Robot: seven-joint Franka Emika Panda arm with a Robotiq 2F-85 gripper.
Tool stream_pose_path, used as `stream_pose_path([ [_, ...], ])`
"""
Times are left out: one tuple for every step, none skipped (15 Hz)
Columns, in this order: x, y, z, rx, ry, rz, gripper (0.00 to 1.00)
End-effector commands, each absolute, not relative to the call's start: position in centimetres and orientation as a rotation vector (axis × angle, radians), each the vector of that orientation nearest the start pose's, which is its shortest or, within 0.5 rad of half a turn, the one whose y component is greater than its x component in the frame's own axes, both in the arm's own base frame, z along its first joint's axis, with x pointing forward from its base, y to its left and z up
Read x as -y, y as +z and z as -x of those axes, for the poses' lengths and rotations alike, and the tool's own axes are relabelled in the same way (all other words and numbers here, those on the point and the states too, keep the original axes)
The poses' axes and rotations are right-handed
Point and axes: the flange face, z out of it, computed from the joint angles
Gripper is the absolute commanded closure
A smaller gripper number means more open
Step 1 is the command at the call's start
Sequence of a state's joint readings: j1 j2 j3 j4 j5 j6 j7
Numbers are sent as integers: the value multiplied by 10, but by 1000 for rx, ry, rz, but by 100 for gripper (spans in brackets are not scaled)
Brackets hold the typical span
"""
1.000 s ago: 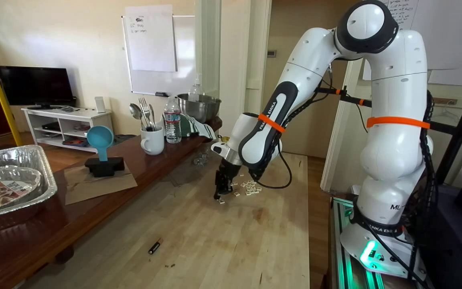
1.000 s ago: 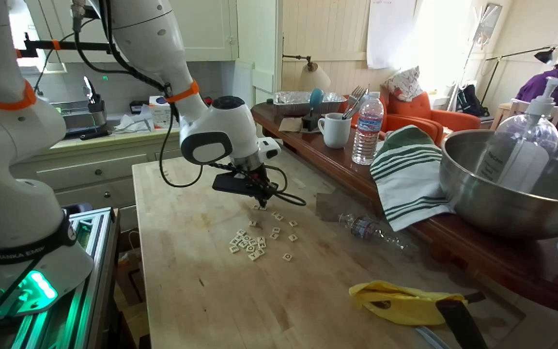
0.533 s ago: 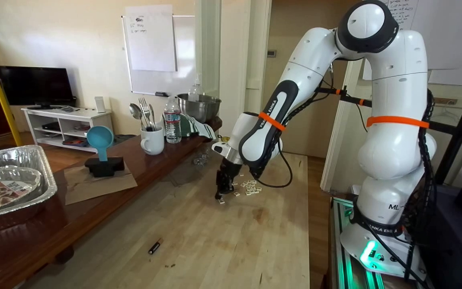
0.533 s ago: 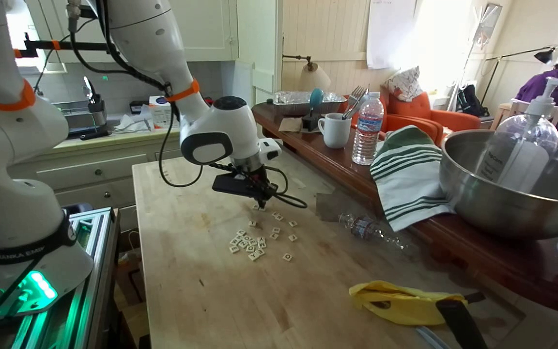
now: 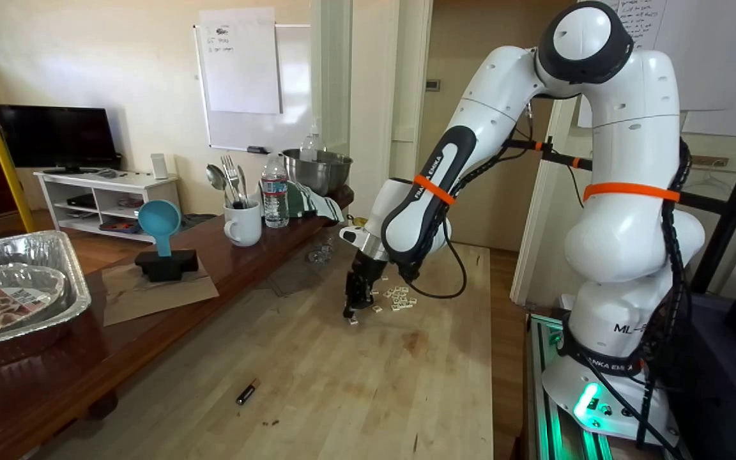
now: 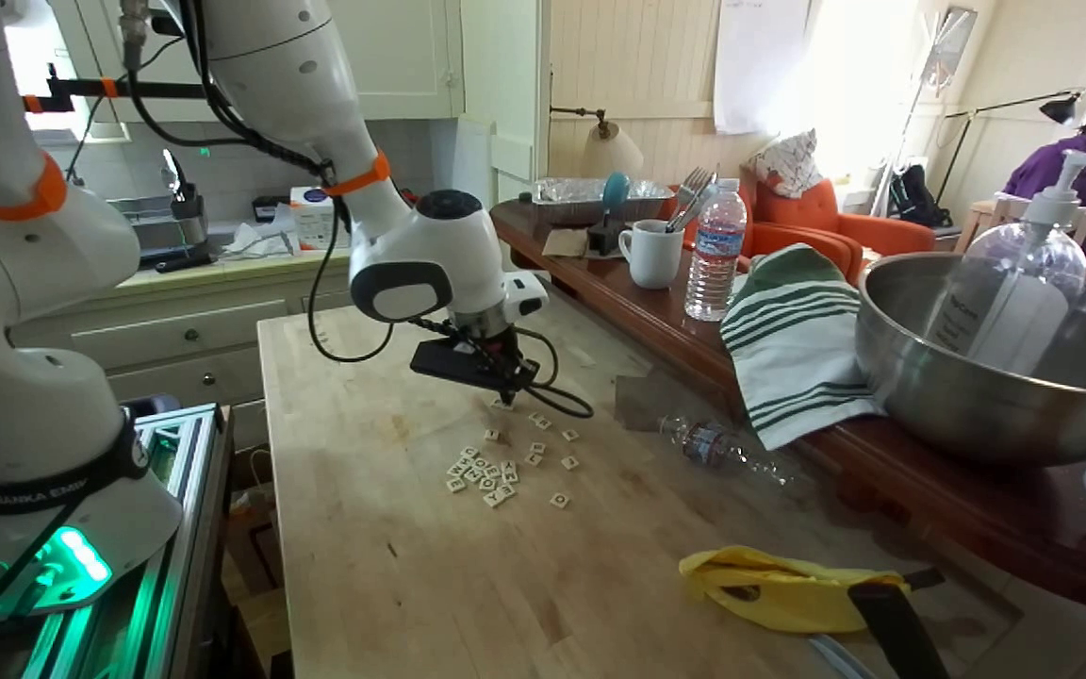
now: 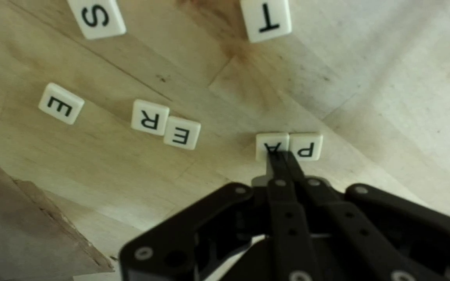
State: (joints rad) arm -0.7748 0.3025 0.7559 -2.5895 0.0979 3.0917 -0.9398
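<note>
Cream tile A [image 7: 265, 143] lies at the tips of the pincer [image 7: 281, 154], partly hidden, its side against tile P [image 7: 308, 146]. The pincer's fingers are together; whether they touch it is unclear.

Cream wall [image 5: 141, 70], wood floor [image 5: 506, 370]; television [image 5: 55, 135] on white stand [image 5: 130, 181]; orange armchairs [image 6: 882, 236], glare [image 6: 821, 85] behind.

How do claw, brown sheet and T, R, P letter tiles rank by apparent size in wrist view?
1. Claw, nearest the camera
2. Brown sheet, visible part
3. T letter tile, cut off by the frame
4. R letter tile, P letter tile: too alike to rank
</note>
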Motion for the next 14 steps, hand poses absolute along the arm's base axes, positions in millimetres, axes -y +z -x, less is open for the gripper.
stream_pose_path([
  [2, 200, -461, 1094, -457, 2764, 100],
  [2, 201, -461, 1082, -449, 2767, 100],
  [2, 202, -461, 1076, -442, 2765, 100],
  [1, 202, -461, 1070, -432, 2763, 100],
  [1, 202, -460, 1069, -426, 2760, 100],
  [1, 203, -460, 1064, -419, 2760, 100],
  [1, 204, -460, 1056, -412, 2762, 100],
  [2, 205, -461, 1049, -421, 2763, 100],
  [3, 207, -462, 1041, -432, 2766, 100],
  [3, 208, -462, 1032, -437, 2765, 100],
  [3, 209, -463, 1026, -437, 2763, 100],
  [4, 210, -463, 1020, -440, 2762, 100],
  [4, 212, -463, 1016, -445, 2763, 100],
  [5, 213, -463, 1011, -453, 2766, 100],
])
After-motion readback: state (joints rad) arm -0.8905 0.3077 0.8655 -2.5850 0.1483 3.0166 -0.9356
